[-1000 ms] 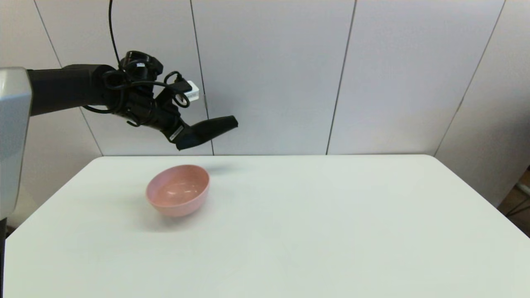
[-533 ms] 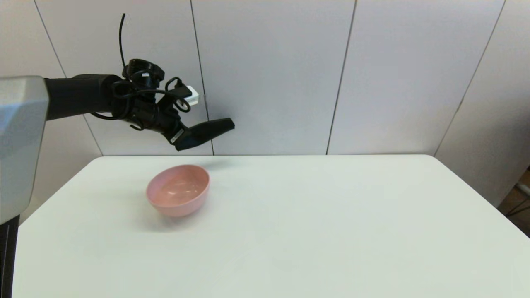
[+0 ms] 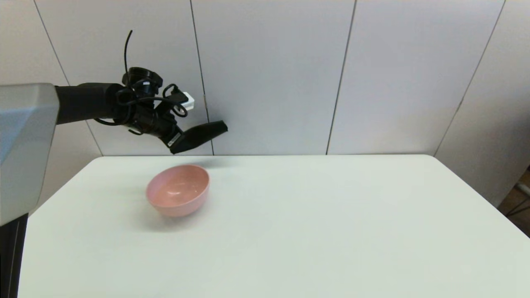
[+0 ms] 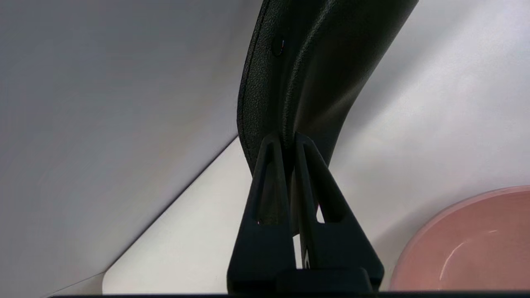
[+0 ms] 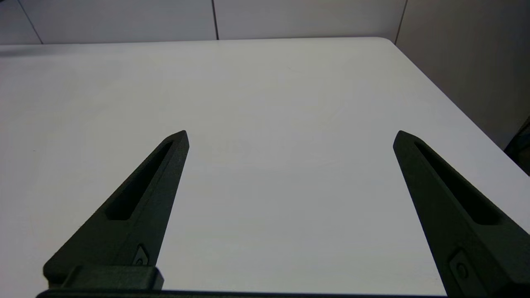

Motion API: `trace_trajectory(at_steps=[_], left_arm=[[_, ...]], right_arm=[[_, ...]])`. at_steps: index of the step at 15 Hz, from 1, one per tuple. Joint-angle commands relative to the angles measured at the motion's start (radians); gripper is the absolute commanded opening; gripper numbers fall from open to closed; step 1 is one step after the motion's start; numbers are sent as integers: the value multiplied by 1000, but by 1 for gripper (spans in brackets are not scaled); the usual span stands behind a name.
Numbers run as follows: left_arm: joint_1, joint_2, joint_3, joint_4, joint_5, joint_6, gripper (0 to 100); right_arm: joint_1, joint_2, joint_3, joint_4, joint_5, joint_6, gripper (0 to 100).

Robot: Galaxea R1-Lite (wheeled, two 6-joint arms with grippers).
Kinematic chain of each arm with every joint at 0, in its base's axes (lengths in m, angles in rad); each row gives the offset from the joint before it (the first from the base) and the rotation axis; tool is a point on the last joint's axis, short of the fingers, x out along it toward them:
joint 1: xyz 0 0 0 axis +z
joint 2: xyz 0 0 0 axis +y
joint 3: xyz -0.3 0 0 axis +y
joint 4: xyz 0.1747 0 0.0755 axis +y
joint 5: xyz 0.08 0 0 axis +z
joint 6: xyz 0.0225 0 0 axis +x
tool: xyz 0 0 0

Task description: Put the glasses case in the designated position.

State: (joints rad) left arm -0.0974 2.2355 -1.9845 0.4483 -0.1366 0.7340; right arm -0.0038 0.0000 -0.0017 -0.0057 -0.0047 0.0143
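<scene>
The glasses case [image 3: 205, 131] is a matte black oblong, held in the air over the table's far left edge, behind and above the pink bowl [image 3: 178, 195]. My left gripper [image 3: 184, 140] is shut on one end of it. In the left wrist view the two fingers pinch the case [image 4: 314, 62] at its near end, where the left gripper [image 4: 285, 138] closes on the seam. My right gripper [image 5: 290, 136] hangs open over bare table with nothing between its fingers; it is outside the head view. No mark for the designated position shows on the white table [image 3: 310, 223].
The pink bowl [image 4: 468, 244] stands upright and empty on the left half of the table. Grey wall panels [image 3: 269, 74] rise right behind the table's far edge. The table's right edge drops off near a dark gap [image 3: 517, 198].
My left arm has drawn the glasses case slightly left and down, toward the table's far edge. The bowl has stayed put.
</scene>
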Motion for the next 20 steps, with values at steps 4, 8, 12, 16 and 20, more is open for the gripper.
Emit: trace_trajectory(at_steps=[4, 8, 12, 16, 20], left_arm=[[10, -5, -1, 6, -6, 4, 100], [7, -65, 1, 29, -6, -12, 100], [-5, -244, 59, 50, -14, -105, 100], [-10, -557, 320, 52, 12, -142, 100], [-11, -930, 673, 72, 48, -223, 100]], right_arm=[[1, 0, 0, 0, 0, 0, 100], [-1, 0, 0, 0, 0, 1, 100], [-1, 0, 0, 0, 0, 0, 100], [-1, 0, 0, 0, 0, 1, 100], [1, 0, 0, 0, 0, 1, 100]])
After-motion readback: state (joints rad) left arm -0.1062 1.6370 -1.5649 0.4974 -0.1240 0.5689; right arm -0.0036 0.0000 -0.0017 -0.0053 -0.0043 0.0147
